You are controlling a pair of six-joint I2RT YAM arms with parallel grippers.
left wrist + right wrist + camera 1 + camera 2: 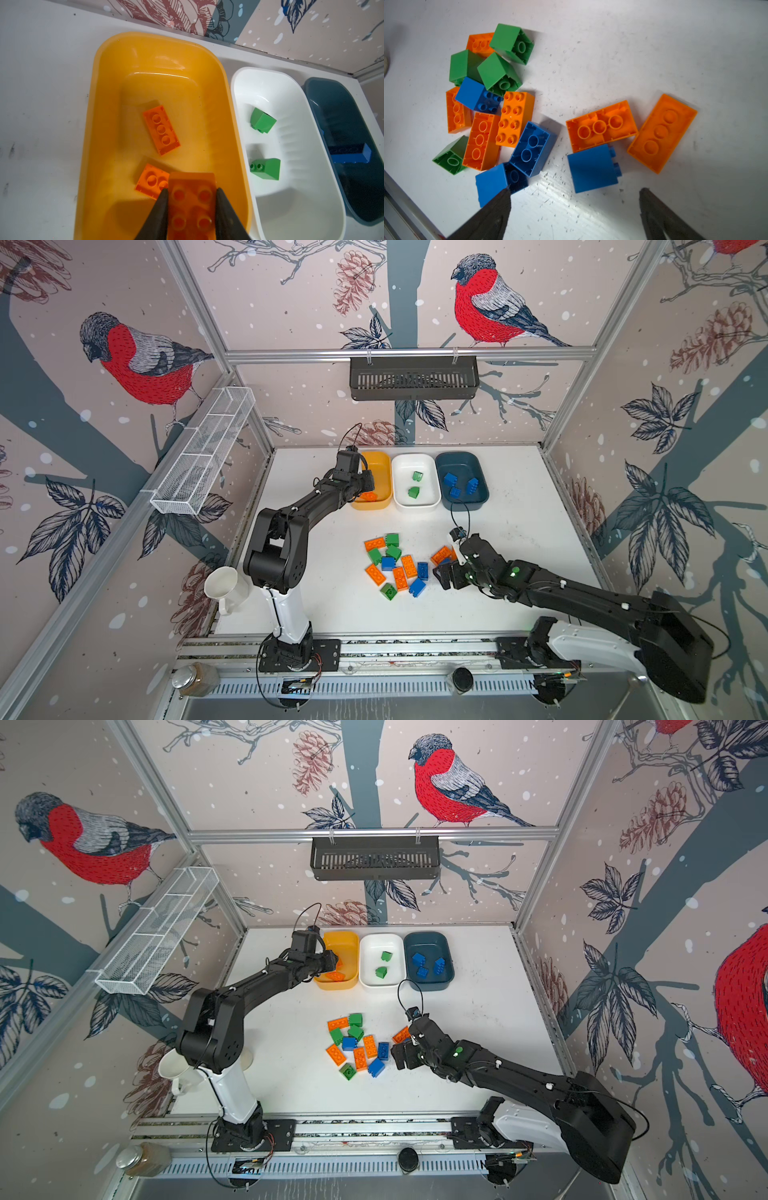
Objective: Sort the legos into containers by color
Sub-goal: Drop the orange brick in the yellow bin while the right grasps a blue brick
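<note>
- The left pincer (192, 190) is gripping an orange brick (191, 209) by its long sides, hanging over the near end of the yellow tub (91, 124). This tub is sitting at the left end of the row along the back edge of the desk (519, 531).
- Two oranges (161, 129) are already lying in that tub. A release from here is likely dropping the held brick onto the nearer one, where it may be bouncing or tipping toward the rim.
- The white tub (236, 93) is sitting just beside the yellow one, so any sideways drift before letting go is risking orange landing among the greens (262, 120).
- The right pincer (576, 190) is standing wide and empty over a blue brick (591, 168) near the desk's middle.
- One finger (496, 212) is overlapping a second blue brick (490, 182) in the wrist view, though whether they are touching I cannot tell. Descending like this may be shoving that brick aside or pinching both.
- An upturned orange (601, 124) is touching the blue brick's far side. A closing squeeze may be dragging it along, sending the wrong colour toward the teal tub (461, 460).
</note>
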